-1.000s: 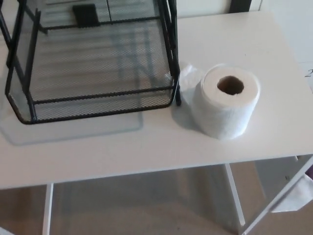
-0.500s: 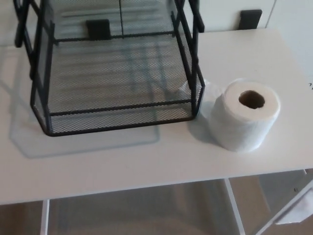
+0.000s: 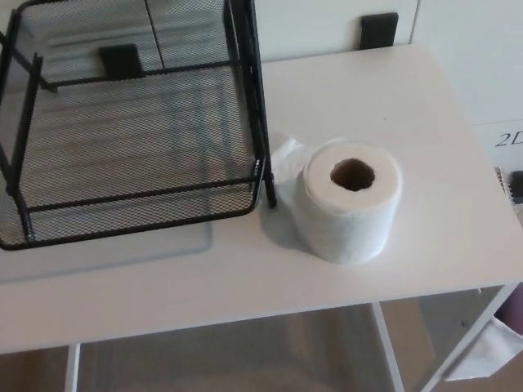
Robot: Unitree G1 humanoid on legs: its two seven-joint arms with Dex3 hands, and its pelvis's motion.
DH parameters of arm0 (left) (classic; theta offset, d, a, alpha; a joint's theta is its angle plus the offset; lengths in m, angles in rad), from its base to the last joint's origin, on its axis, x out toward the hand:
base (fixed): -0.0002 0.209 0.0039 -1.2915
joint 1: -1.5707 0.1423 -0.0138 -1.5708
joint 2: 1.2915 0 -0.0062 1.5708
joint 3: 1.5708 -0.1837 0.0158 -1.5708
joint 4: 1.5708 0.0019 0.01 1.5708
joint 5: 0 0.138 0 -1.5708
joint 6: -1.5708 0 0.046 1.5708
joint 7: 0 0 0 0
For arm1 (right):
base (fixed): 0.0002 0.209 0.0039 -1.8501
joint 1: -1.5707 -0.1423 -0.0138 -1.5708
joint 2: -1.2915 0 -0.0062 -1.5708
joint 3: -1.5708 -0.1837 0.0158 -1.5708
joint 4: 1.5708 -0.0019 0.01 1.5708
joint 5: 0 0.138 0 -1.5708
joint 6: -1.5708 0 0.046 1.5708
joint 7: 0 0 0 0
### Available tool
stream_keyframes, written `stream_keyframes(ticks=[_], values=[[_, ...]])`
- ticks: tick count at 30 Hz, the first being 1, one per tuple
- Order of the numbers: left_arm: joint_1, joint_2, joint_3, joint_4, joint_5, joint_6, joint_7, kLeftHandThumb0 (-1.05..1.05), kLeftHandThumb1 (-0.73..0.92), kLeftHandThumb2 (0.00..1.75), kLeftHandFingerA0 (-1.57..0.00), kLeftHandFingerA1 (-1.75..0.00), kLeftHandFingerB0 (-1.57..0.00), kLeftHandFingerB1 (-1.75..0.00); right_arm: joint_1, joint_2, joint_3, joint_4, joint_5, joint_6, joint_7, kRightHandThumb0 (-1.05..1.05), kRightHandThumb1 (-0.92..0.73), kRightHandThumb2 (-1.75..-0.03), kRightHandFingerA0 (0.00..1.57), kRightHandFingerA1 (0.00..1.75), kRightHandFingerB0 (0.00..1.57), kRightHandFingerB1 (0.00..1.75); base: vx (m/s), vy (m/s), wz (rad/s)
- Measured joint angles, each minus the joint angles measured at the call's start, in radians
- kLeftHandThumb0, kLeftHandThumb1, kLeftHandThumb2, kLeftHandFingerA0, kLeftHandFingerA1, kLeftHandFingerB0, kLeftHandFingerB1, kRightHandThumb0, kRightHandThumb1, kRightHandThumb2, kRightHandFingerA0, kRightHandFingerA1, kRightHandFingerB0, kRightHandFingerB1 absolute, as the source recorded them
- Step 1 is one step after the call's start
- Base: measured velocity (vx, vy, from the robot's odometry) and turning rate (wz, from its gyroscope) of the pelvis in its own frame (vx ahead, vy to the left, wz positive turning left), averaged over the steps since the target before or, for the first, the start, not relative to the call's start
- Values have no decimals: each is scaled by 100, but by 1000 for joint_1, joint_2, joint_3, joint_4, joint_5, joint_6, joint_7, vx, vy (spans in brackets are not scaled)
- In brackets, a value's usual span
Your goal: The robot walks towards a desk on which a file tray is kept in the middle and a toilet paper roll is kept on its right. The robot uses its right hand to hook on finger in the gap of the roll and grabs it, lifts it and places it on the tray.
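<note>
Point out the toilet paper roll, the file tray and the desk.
toilet paper roll (image 3: 347, 222): head view, side wall below the hole.
file tray (image 3: 139, 212): head view, front mesh wall.
desk (image 3: 425, 114): head view, bare top beyond the roll.

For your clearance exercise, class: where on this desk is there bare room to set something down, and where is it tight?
Free: the desk behind and right of the toilet paper roll, and the front strip. Tight: between roll and file tray.
</note>
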Motion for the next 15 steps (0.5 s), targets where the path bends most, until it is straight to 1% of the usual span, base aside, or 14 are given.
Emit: stream_keyframes(ticks=[1,2,3,5,6,8,10,11,12,13,14,15], values=[[6,0,4,-2,-1,0,-1,-105,92,71,-6,-76,0,-44,-10,0,-20,-6,12,4,4,-54,-60,-61,21,39,9,21,-1,152,-10],[12,0,8,-3,-3,0,-3,-105,67,124,0,-59,-8,-34,-26,0,-44,-11,25,7,10,-57,-62,-58,29,41,9,25,-6,162,-13],[16,0,13,-4,-4,0,-4,-105,67,122,-5,-60,0,-35,-42,-1,-63,-14,38,9,16,-62,-48,-80,23,51,6,32,-4,199,-7],[24,0,19,-4,-7,-1,-10,-105,67,122,-5,-60,0,-35,-59,0,-100,-48,62,17,26,-62,-48,-80,23,51,6,32,-2,213,-9],[28,-6,20,-4,-9,-4,-17,-104,65,115,-14,-69,0,-41,-69,2,-117,-72,76,22,32,-64,-47,-82,23,53,3,31,3,235,53],[41,-19,23,-10,-13,-16,-40,-104,65,115,-14,-69,0,-41,-97,1,-151,-124,104,29,47,-64,-47,-82,23,53,3,31,-24,234,-10],[52,-23,27,-21,-15,-24,-54,-105,65,114,-15,-74,0,-37,-118,1,-172,-164,129,40,64,-69,-47,-82,22,52,5,31,-19,56,3],[56,-23,34,-24,-17,-24,-56,-103,65,121,-5,-62,0,-35,-131,1,-178,-183,141,49,74,-68,-47,-81,17,52,5,30,0,0,0],[58,-21,42,-24,-19,-24,-57,-105,68,124,0,-59,-1,-34,-141,-5,-185,-206,154,56,85,-37,-32,-93,3,51,0,50,-9,10,7],[63,-17,47,-26,-20,-24,-57,-105,71,123,-3,-57,0,-33,-153,-16,-192,-236,168,64,97,-72,-48,-84,20,54,6,51,0,0,0],[65,-14,49,-27,-21,-23,-57,-105,70,123,-5,-59,0,-33,-157,-23,-194,-272,173,70,102,-73,-47,-86,24,54,8,53,-6,3,8],[67,-10,51,-27,-21,-23,-57,-105,69,122,-5,-59,0,-33,-159,-27,-193,-308,176,74,106,-72,-47,-85,23,57,5,53,-6,2,10]])
